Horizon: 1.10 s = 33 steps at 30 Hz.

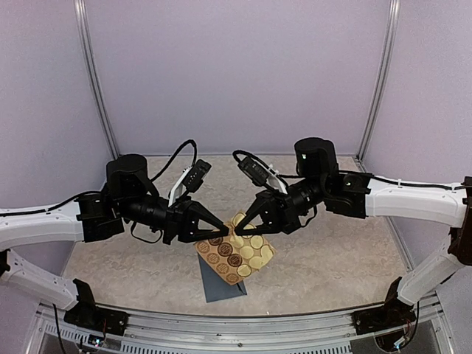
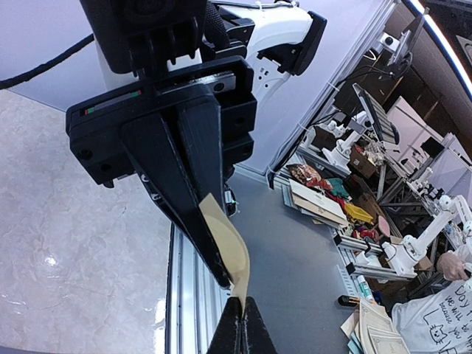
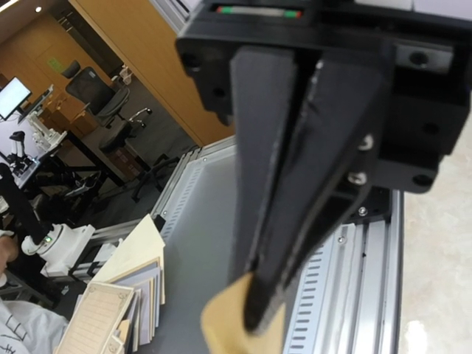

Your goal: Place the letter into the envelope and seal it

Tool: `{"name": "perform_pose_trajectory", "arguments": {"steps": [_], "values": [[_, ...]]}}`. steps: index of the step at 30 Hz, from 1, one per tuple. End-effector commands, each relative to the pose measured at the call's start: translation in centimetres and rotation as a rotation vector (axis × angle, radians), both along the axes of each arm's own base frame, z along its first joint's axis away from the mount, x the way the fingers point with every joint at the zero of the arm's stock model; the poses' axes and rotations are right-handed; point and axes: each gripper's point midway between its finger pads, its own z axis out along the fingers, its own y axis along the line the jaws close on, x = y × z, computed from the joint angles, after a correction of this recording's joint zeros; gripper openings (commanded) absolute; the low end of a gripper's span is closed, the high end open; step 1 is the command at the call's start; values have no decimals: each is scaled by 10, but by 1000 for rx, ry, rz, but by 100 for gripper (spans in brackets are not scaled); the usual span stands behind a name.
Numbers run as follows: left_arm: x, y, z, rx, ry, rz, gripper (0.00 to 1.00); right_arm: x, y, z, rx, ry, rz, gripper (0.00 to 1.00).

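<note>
Pinching the same far corner of the tan sticker sheet (image 1: 240, 254), the left gripper (image 1: 219, 226) and the right gripper (image 1: 240, 220) are meeting tip to tip above the middle of the table (image 1: 339, 251), each one closed tight on the paper. Gripping from two sides is probably letting one anchor the backing while the other is working a round sticker loose for the seal. The sheet is slanting down over the envelope (image 1: 221, 289), which is lying flat near the middle of the near edge, its far part covered. Whether the two are touching I cannot tell. The letter is not showing in any view; it may be sitting inside the envelope, but that is a guess.

The top view is giving the layout, sheet over envelope. The left wrist view is adding a curl of tan paper bowing between its own closed tips and the opposing fingers. The right wrist view is showing only its fingers (image 3: 262, 169) clamping a tan edge.
</note>
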Motion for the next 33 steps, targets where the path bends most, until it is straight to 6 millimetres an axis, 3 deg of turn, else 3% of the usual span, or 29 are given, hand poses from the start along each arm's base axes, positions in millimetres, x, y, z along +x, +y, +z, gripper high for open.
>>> {"name": "perform_pose_trajectory", "arguments": {"steps": [1,16,23,27,29,31,33], "values": [[-10,1,16,-57,-37,-31,0,10,1,-2,6,-8,-41,0],[-7,-6,15,-57,-38,-46,0,7,1,2,22,-5,-20,0],[4,-9,5,-26,-47,6,0,2,-4,9,41,-13,-6,0],[8,-6,10,-41,-52,19,27,0,-7,9,37,-11,-8,0],[6,-6,15,-51,-57,12,33,-1,-7,7,35,-8,-3,0],[5,-6,16,-53,-55,2,27,-1,-7,6,31,-5,-4,0],[5,-7,16,-52,-53,-4,14,-1,-7,7,33,-7,-5,0]]}}
